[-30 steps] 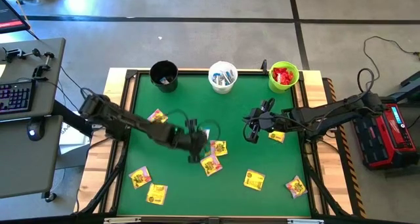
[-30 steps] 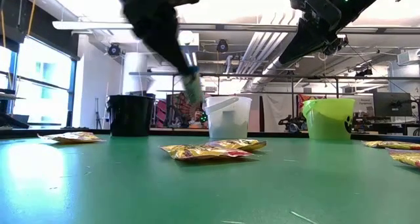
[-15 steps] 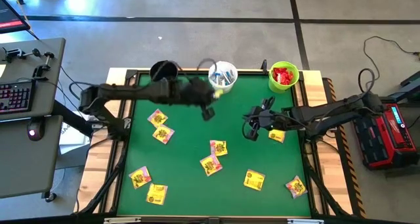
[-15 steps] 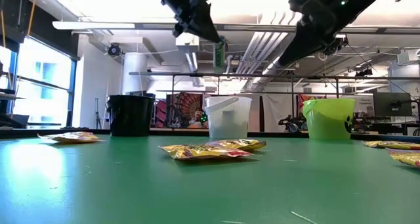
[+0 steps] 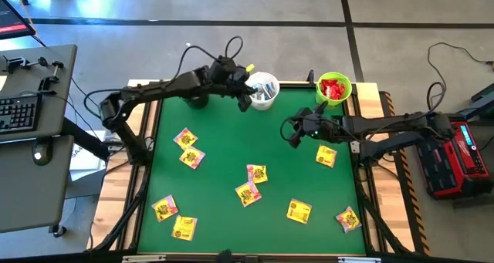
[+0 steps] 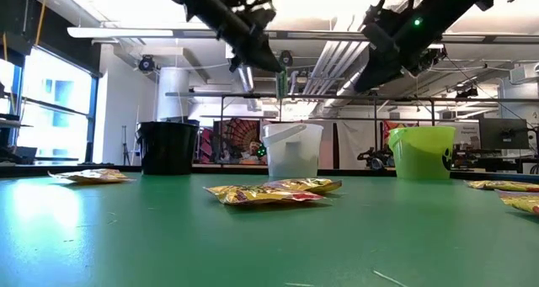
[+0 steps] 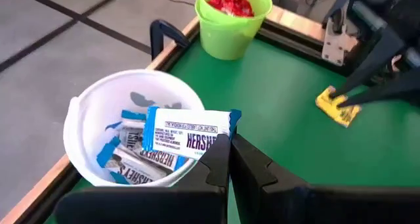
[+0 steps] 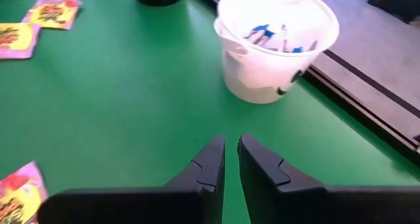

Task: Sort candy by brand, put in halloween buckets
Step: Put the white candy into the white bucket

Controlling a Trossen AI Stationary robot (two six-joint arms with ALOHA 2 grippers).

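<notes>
Candy bar (image 7: pixel 187 137), white-and-blue, pinched over white bucket (image 7: pixel 92 112).

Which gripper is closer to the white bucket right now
Left. The left gripper hangs at the white bucket's rim; the right gripper is off toward the table's middle.

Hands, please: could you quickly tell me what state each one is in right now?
Left hand: shut on a white-and-blue bar, over the white bucket.
Right hand: shut, holding nothing, above the table.
</notes>
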